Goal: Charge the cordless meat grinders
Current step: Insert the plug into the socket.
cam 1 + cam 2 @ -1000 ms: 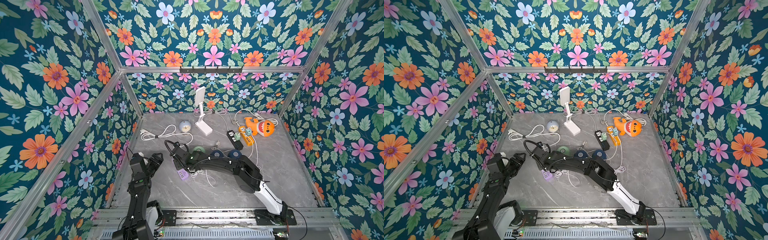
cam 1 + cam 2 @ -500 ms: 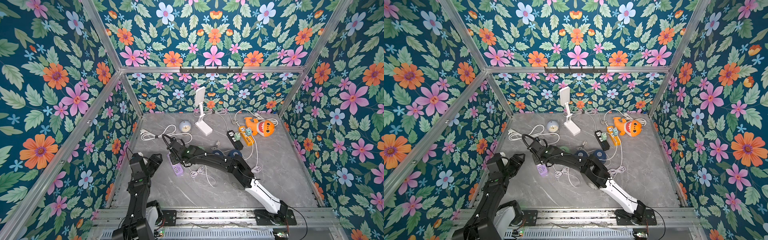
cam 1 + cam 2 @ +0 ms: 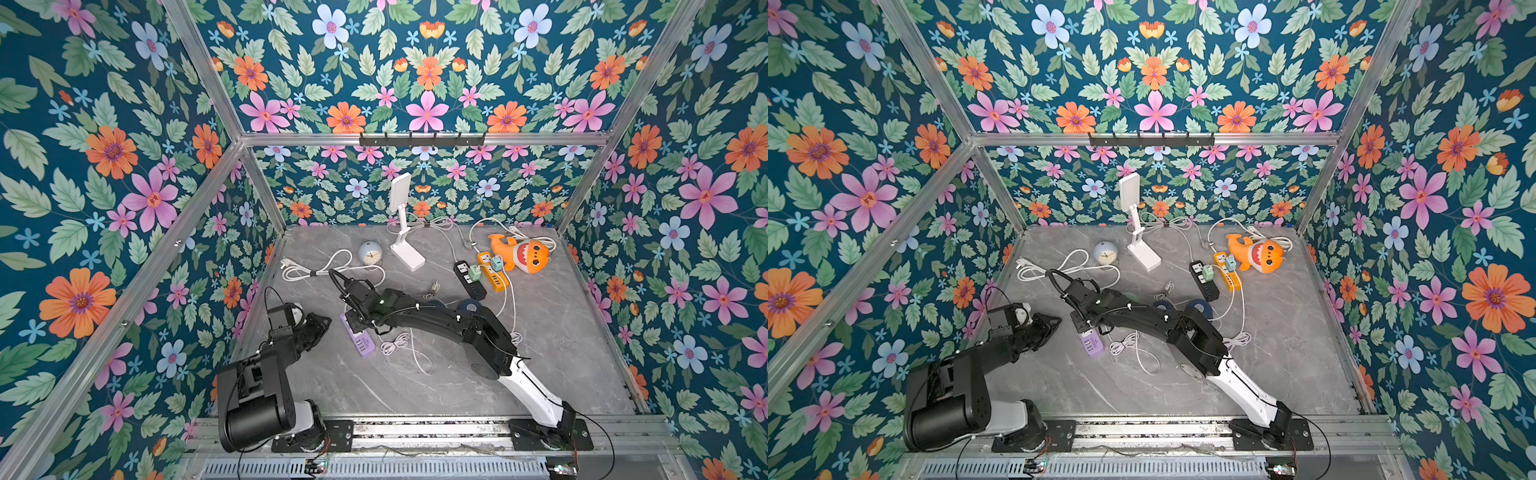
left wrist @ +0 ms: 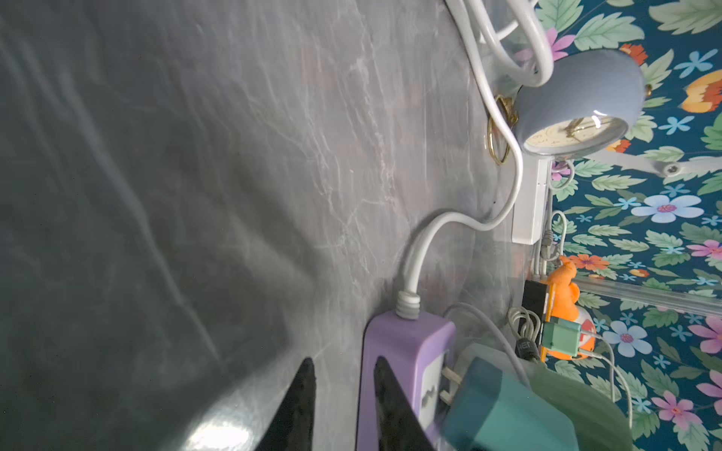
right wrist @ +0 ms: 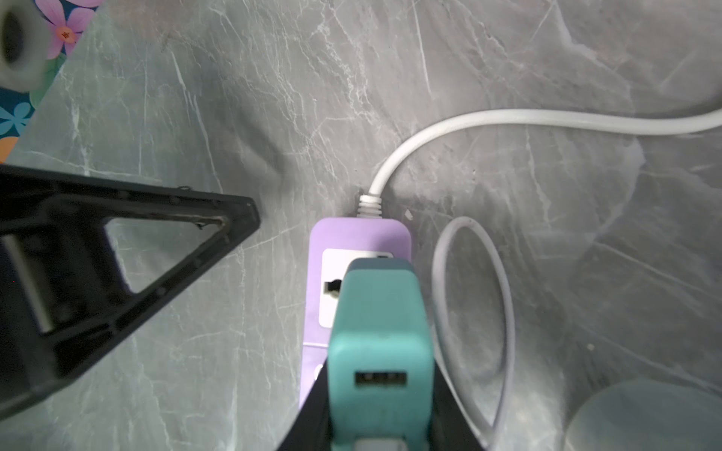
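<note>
The right gripper is clamping a teal plug adapter at the purple power strip's socket. The left gripper is hovering just beside the strip, jaws slightly apart, gripping nothing. Two navy meat grinders are sitting on the tabletop behind the right arm, the pale green meat grinder beside the adapter.

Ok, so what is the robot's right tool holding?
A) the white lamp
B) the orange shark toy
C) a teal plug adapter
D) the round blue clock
C: in the right wrist view the right tool is clamped on the teal plug adapter, just above the purple power strip.
</note>
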You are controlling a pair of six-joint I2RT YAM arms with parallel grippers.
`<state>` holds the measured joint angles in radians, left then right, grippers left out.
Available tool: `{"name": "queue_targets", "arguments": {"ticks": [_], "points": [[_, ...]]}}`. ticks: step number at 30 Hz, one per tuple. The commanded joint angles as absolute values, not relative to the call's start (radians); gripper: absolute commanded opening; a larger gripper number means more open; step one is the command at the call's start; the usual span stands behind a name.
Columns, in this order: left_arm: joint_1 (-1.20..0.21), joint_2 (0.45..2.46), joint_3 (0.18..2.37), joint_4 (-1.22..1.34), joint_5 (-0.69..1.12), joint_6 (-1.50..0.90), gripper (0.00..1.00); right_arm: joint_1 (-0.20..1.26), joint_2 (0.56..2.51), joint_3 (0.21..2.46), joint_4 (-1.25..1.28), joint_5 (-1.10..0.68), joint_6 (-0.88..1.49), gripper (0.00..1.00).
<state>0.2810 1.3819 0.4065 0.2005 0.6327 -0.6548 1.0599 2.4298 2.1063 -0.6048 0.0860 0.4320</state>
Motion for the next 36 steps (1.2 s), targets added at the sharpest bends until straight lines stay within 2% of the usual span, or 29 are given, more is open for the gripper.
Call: {"name": "queue_targets", "arguments": {"ticks": [1,7,14,19,25,36], "points": [[0.279,1.402,0.412,0.296,0.650,-0.658,0.29,1.062,2.457,2.076,-0.967,0.016,0.424,0.00],[0.210,1.496,0.495,0.313,0.611,-0.660,0.37,1.062,2.455,2.085,-0.970,0.015,0.424,0.00],[0.132,1.578,0.522,0.239,0.566,-0.582,0.27,1.062,2.450,2.083,-0.973,0.017,0.420,0.00],[0.119,1.634,0.509,0.228,0.608,-0.539,0.22,1.055,2.454,2.104,-0.986,0.012,0.408,0.00],[0.076,1.590,0.516,0.164,0.587,-0.520,0.19,1.022,2.454,2.124,-1.014,-0.017,0.400,0.00],[0.028,1.615,0.526,0.149,0.589,-0.523,0.16,1.006,2.697,2.521,-1.265,-0.031,0.360,0.00]]}}
